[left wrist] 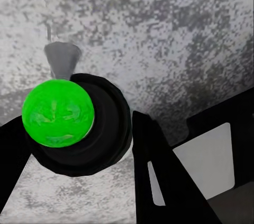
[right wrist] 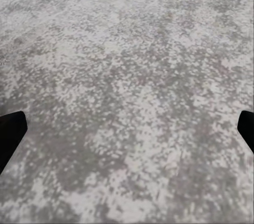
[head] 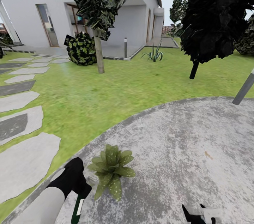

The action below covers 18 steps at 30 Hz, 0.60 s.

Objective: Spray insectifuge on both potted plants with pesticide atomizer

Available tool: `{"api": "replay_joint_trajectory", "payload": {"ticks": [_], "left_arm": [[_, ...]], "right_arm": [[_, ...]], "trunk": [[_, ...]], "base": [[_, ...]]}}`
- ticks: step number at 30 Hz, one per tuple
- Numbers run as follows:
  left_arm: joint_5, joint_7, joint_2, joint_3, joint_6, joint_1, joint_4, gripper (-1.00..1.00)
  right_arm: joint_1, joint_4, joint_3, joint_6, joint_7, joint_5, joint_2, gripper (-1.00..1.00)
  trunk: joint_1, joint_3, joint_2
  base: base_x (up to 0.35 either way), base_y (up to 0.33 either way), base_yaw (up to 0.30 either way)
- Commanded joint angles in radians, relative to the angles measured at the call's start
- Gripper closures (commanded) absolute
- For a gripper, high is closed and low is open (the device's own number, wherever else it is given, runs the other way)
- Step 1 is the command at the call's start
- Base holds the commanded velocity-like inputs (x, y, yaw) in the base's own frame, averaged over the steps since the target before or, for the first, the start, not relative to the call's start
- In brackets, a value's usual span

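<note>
On the round patio point(head: 183, 139), lower left: left claw point(head: 76, 178) clamped on the pesticide atomizer point(head: 78, 207), bottle hanging downward just beside one potted plant point(head: 111, 169), presumably held close so spray reaches the leaves. Left arm reaches forward, low, wrist angled toward the rosette. Right claw point(head: 199, 217) hangs over bare paving, jaws spread wide, holding nothing.
</note>
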Motion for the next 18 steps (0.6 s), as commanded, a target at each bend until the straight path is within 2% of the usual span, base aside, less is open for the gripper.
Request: {"api": "replay_joint_trajectory", "payload": {"ticks": [1, 5, 10, 14, 18], "left_arm": [[-0.009, -0.01, -0.001, 0.003, 0.003, 0.0, -0.001, 1.0], [-0.009, -0.01, -0.003, 0.003, 0.0, 0.001, 0.005, 1.0], [-0.014, -0.01, -0.009, 0.002, -0.002, 0.002, 0.063, 1.0], [-0.013, -0.01, -0.008, 0.001, -0.003, 0.002, 0.081, 1.0], [-0.011, -0.01, -0.002, 0.003, -0.003, 0.003, 0.102, 1.0]], "right_arm": [[-0.001, 0.0, -0.009, -0.003, 0.008, 0.005, 0.0, -1.0], [-0.001, 0.001, -0.008, -0.003, 0.008, 0.005, 0.0, -1.0], [-0.001, 0.002, -0.008, -0.003, 0.008, 0.005, 0.001, -1.0], [-0.001, 0.003, -0.008, -0.003, 0.008, 0.005, 0.001, -1.0], [-0.001, 0.003, -0.008, -0.004, 0.008, 0.005, 0.001, -1.0]], "trunk": [[0.0, -0.001, 0.0], [0.0, -0.001, 0.0], [0.0, -0.001, 0.0], [0.0, -0.001, 0.0], [0.0, -0.001, 0.0]], "base": [[-0.059, 0.304, -0.089], [-0.121, 0.275, -0.212], [-0.108, 0.169, -0.292], [-0.01, 0.057, -0.283], [-0.001, 0.005, -0.064]]}}
